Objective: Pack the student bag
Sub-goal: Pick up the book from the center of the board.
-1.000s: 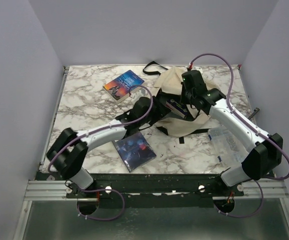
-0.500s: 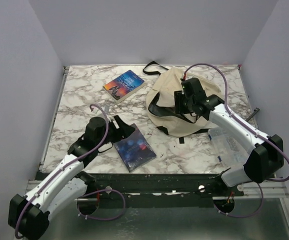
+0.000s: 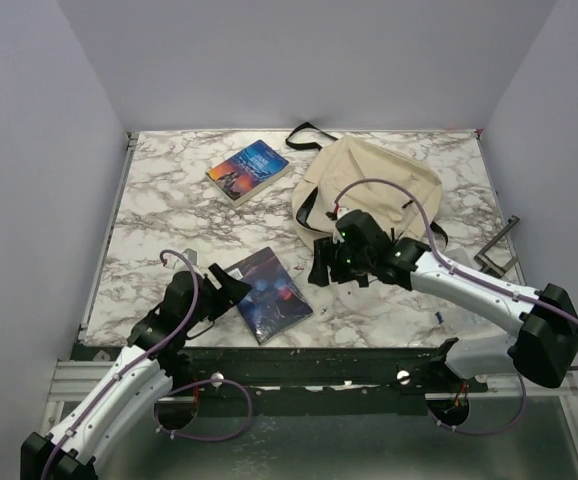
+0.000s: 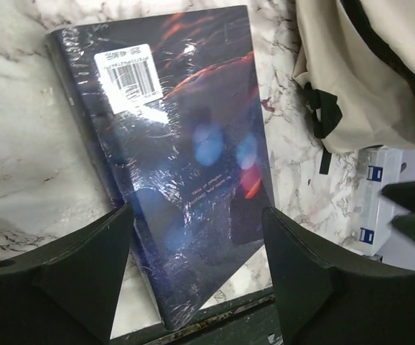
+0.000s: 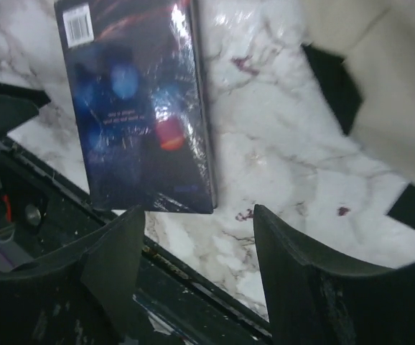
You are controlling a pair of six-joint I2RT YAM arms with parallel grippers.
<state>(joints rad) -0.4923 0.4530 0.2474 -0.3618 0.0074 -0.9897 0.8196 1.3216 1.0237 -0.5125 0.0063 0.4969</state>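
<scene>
Picking up the dark book looks to be the step in hand. The left pincer hangs right over it with jaws wide and nothing held, the book's near end showing between the two fingers. The right pincer is likewise wide and empty, low over the tabletop between that book and the bag. The bag lies on the far right part of the tabletop, cream with black straps, well apart from the left pincer. Whether its mouth gapes enough to take a book I cannot tell from above.

To do this well, mind the wrapping. The book is sealed in glossy film (a barcode sticker sits on one corner), so it will likely be slippery. It also lies flat, leaving no gap for a finger underneath. I would set the jaws square across the short width, one finger outside each long edge, come down until the tips meet the tabletop, then close firmly. Its near corner lies close to the tabletop's near edge, which may allow sliding it out a little for a grip on both covers. The right pincer seems best placed to lift the bag's zipper edge and hold the mouth open. A brighter book lies at the far side, left of the bag, and a clear box shows just past the bag in the left wrist view.
</scene>
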